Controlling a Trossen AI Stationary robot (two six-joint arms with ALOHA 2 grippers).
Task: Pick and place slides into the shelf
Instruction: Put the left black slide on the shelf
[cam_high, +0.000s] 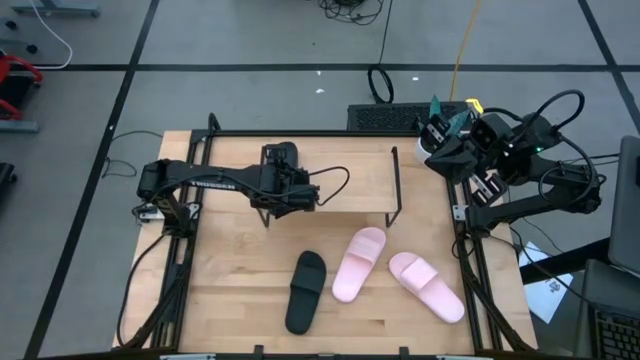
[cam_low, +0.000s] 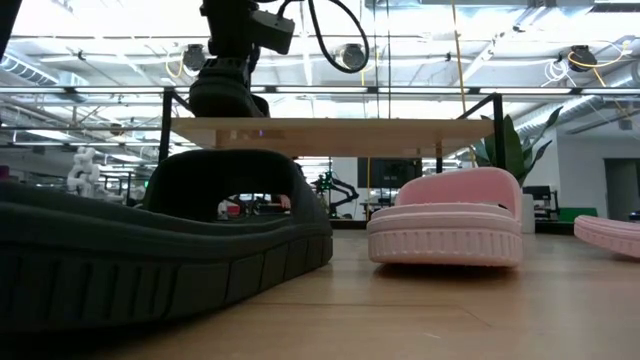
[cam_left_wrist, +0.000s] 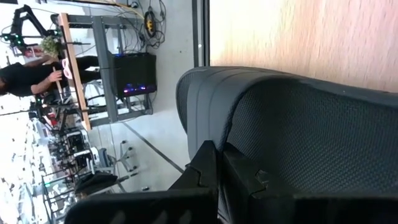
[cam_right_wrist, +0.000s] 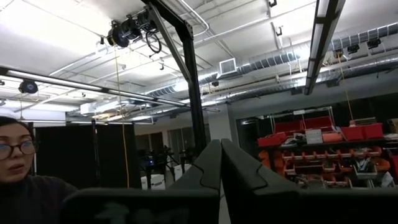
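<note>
My left gripper (cam_high: 287, 196) is over the left end of the shelf (cam_high: 345, 185), a light plank on a thin black wire frame, and it is shut on a matte black slide (cam_left_wrist: 292, 130). In the low view that slide (cam_low: 226, 98) sits on top of the plank (cam_low: 340, 130) under the gripper (cam_low: 232, 45). A second black slide (cam_high: 306, 290) and both pale pink slides (cam_high: 358, 262) (cam_high: 427, 286) lie sole-down on the table in front of the shelf. My right gripper (cam_right_wrist: 219, 152) is shut on nothing, raised beyond the table's far right corner (cam_high: 442, 140). My left gripper holds the black slide by its rim (cam_left_wrist: 214, 134), where the ribbed side wall meets the textured footbed. The fingers (cam_left_wrist: 242, 171) come at it from above; they hide the place of contact. The slide rests on the left end of the shelf's plank (cam_low: 200, 125).
The rest of the plank (cam_high: 350, 170), to the right of the held slide, is bare wood. The shelf's black wire legs (cam_high: 396, 190) stand on the table. Cables and frame rails run along the table's left and right edges. A person shows in the room behind.
</note>
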